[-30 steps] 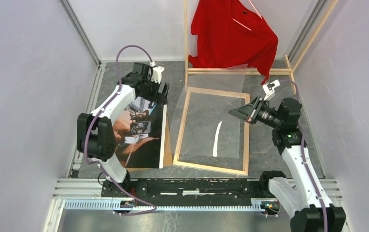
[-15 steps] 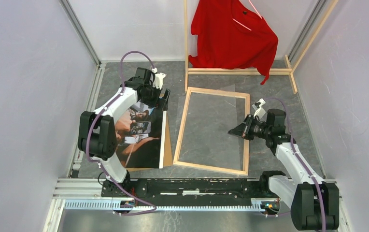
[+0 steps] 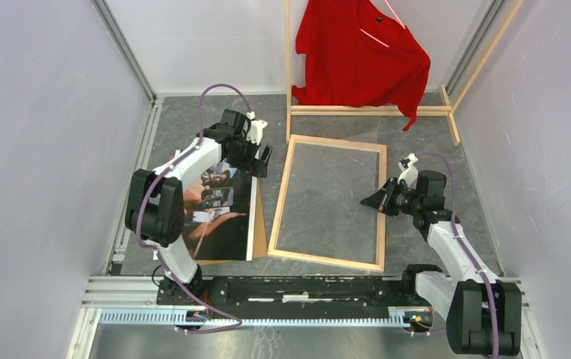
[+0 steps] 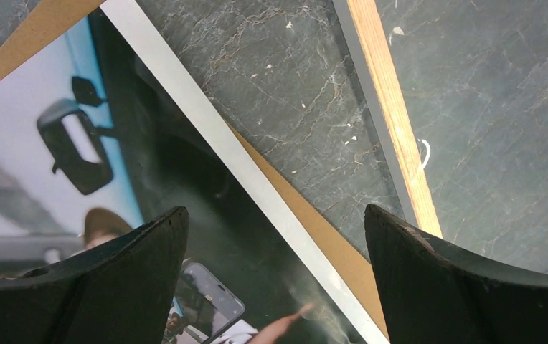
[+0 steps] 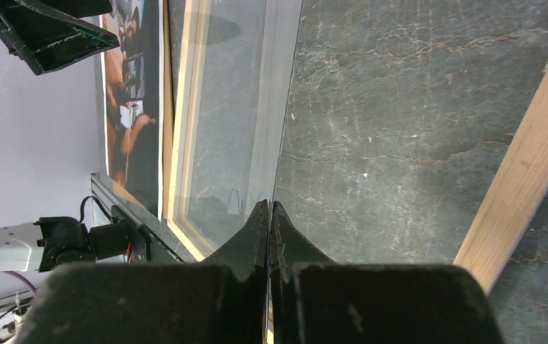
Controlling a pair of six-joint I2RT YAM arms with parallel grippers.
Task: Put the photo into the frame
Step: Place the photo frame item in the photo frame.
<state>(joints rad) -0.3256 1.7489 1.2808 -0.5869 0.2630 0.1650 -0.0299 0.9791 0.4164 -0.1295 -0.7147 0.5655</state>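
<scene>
The photo (image 3: 211,213) lies face up at the left on a brown backing board (image 3: 261,224), its white strip (image 4: 206,136) toward the frame. My left gripper (image 3: 260,161) hovers open over the photo's far right corner; its jaws (image 4: 275,211) straddle the strip and board edge with nothing between them. The frame (image 3: 327,259) lies flat in the middle, bare-wood side up, and its rail (image 4: 393,122) passes to the right of the left jaws. My right gripper (image 3: 373,200) sits low at the frame's right rail, shut (image 5: 270,204) on the edge of the clear pane (image 5: 235,107).
A wooden clothes rack with a red shirt (image 3: 361,52) stands at the back, its base rail (image 3: 372,110) just beyond the frame's far end. Grey walls close in on both sides. A metal rail (image 3: 267,288) runs along the near edge.
My right gripper came down and back toward the right rail, and the lifted clear pane came lower over the frame. My left gripper shifted right, toward the photo's far right corner.
</scene>
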